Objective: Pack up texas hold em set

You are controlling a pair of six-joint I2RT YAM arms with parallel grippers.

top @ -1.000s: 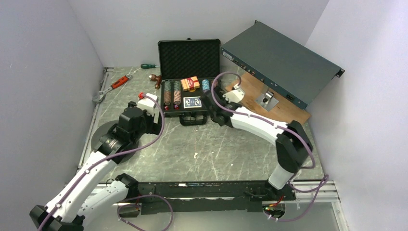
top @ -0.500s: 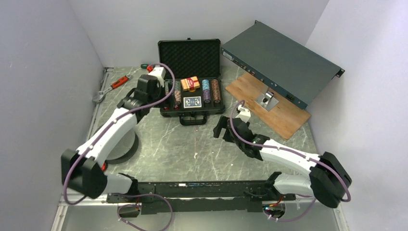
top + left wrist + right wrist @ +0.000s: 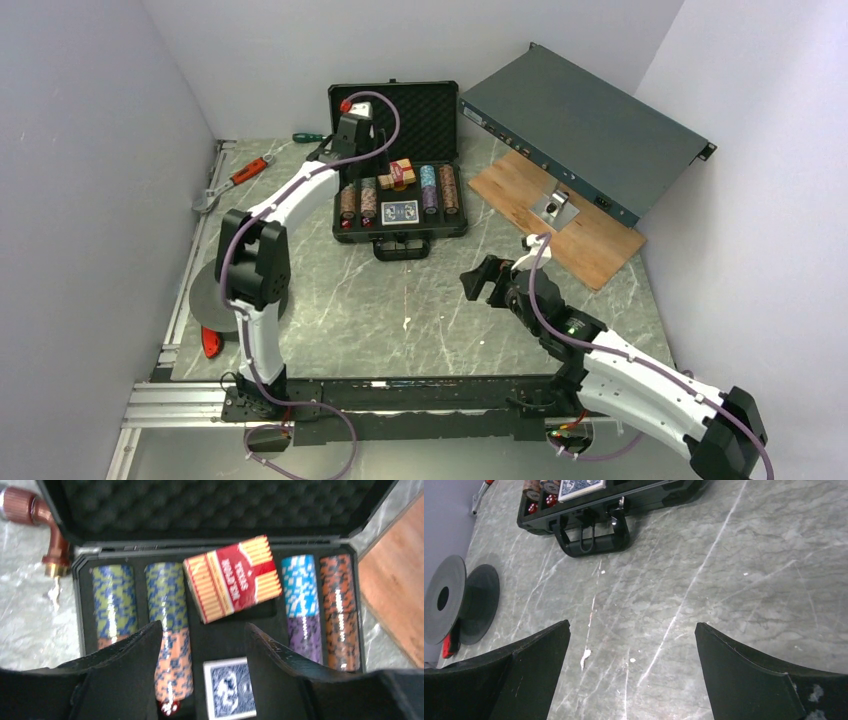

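The red deck [image 3: 232, 577] lies crooked across its slot in the open black case [image 3: 400, 232] at the far side of the table [image 3: 400, 300]. The left gripper [image 3: 200, 627] hangs over it, jaws parted and empty; the right gripper [image 3: 632, 625] gapes above the table. Seating the deck looks like the step in hand: descend, pinch, straighten.

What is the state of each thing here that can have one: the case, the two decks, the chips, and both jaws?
Black case: open, lid upright.
Red deck: askew over its slot, not seated.
Blue deck: flat in its slot.
Chip stacks: lying in their rows.
Left jaws: apart, empty, above the case.
Right jaws: wide apart, empty, above the table.
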